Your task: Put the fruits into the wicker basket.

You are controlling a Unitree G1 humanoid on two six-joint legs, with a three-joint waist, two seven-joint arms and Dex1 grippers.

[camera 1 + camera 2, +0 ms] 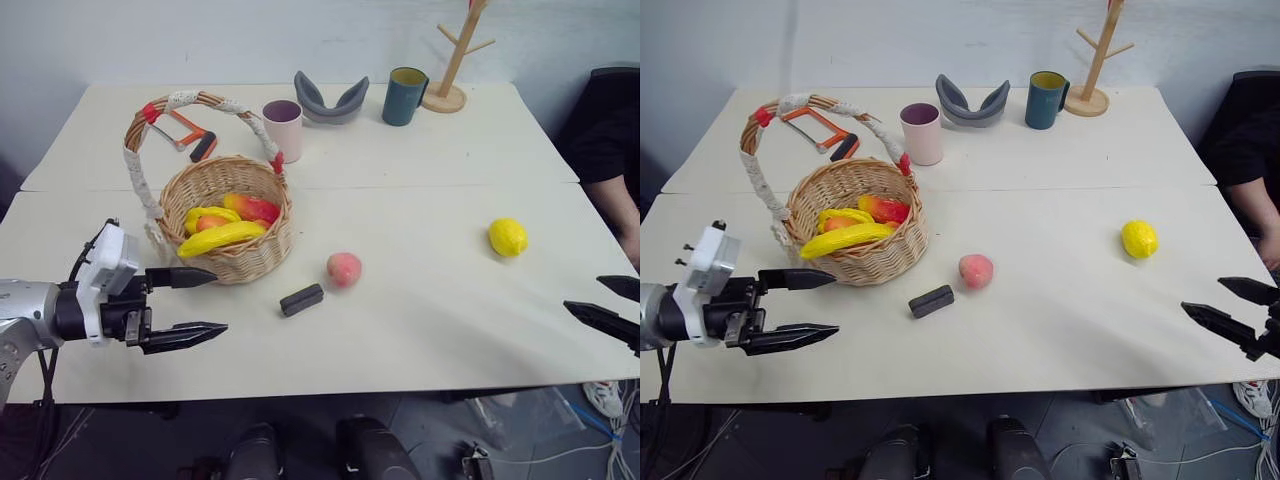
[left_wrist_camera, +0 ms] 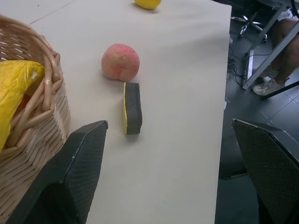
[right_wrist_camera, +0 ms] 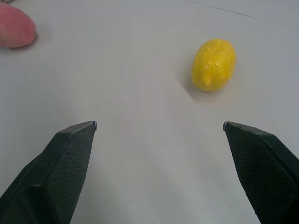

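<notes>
The peach [image 1: 343, 269] lies on the counter [image 1: 430, 320] just right of the basket [image 1: 232, 262], with a black block [image 1: 301, 299] beside it. The lemon [image 1: 508, 237] sits well apart, far right. The left gripper [image 1: 205, 302] hovers wide open near the basket; the right gripper [image 1: 1212, 303] hovers wide open near the lemon, empty.

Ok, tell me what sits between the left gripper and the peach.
The small black block lies on the table between the open left gripper and the peach, just short of the fruit. Nothing visible blocks the peach's way to the wicker basket.
</notes>
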